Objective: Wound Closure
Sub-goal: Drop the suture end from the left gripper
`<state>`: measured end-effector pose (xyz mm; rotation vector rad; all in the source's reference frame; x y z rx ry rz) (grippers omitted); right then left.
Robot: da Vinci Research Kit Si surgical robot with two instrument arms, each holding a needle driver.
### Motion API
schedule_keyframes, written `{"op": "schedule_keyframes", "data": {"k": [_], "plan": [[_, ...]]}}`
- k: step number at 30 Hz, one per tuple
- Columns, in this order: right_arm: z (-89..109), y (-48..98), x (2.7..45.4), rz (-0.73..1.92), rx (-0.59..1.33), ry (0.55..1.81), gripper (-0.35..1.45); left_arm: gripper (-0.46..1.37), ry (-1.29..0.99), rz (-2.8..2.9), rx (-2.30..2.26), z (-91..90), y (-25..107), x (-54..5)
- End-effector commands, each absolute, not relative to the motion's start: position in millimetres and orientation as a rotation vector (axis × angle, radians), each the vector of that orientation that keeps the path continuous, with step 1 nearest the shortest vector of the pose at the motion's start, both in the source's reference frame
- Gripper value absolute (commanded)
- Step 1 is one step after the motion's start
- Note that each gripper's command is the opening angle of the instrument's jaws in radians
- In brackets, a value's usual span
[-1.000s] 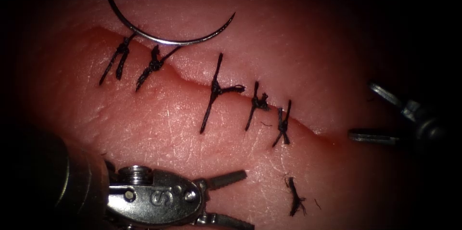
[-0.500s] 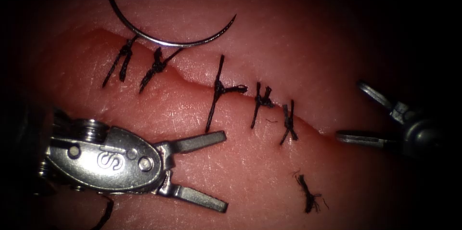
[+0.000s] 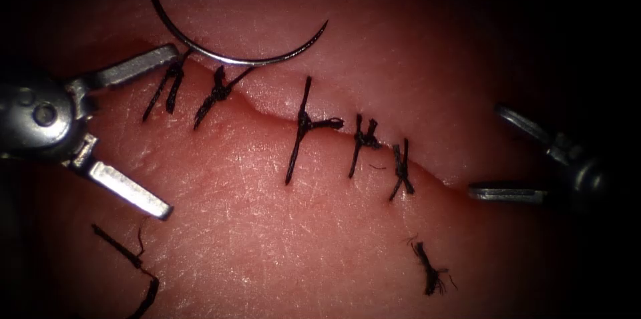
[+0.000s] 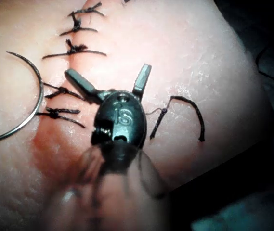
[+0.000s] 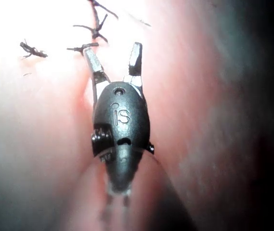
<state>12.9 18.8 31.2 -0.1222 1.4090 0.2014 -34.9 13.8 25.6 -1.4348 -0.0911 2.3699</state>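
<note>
Steel, stiff and slick, the curved needle (image 3: 220, 42) lies free on the tissue (image 3: 280, 225) above the cut's (image 3: 267, 115) left end, likeliest gripped mid-curve, while the left tool (image 3: 160, 129) and right tool (image 3: 491, 155) both gape wide, holding nothing.

The left tool (image 3: 167, 132) (image 4: 110, 79) reaches in at the left end of the cut (image 3: 267, 115), its jaws spread wide and holding nothing, one over the cut and one below it. The right tool (image 3: 491, 152) (image 5: 113, 55) sits at the cut's right end, jaws apart and empty.
</note>
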Motion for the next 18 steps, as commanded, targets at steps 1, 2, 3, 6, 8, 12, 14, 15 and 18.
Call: {"op": "schedule_keyframes", "data": {"k": [1,2,3,6,8,12,14,15,18], "plan": [[31.0,18.9,12.9,0.194,-0.106,1.402,1.16,0.96,-0.08,2.371,-1.423,25.6,13.7,-34.9],[30.9,19.0,12.9,0.194,-0.103,1.4,1.17,0.94,-0.077,2.371,-1.419,25.6,13.7,-34.9],[30.7,19.1,12.9,0.194,-0.1,1.398,1.17,0.92,-0.071,2.376,-1.419,25.6,13.7,-34.9],[30.7,19.1,12.9,0.187,-0.089,1.39,1.17,0.87,-0.063,2.385,-1.418,25.6,13.9,-34.9],[30.8,19.0,13.0,0.186,-0.09,1.39,1.17,0.79,-0.056,2.377,-1.42,25.6,14.1,-35.0],[31.0,19.0,12.9,0.185,-0.091,1.389,1.17,0.61,-0.037,2.368,-1.423,25.6,14.3,-35.1],[31.0,19.1,12.9,0.186,-0.091,1.388,1.17,0.55,-0.035,2.368,-1.42,25.6,14.3,-35.1],[31.0,19.1,12.9,0.186,-0.091,1.388,1.17,0.54,-0.034,2.368,-1.42,25.6,14.2,-35.1],[31.0,19.1,12.9,0.186,-0.091,1.389,1.17,0.5,-0.031,2.369,-1.418,25.7,14.1,-35.0]]}}
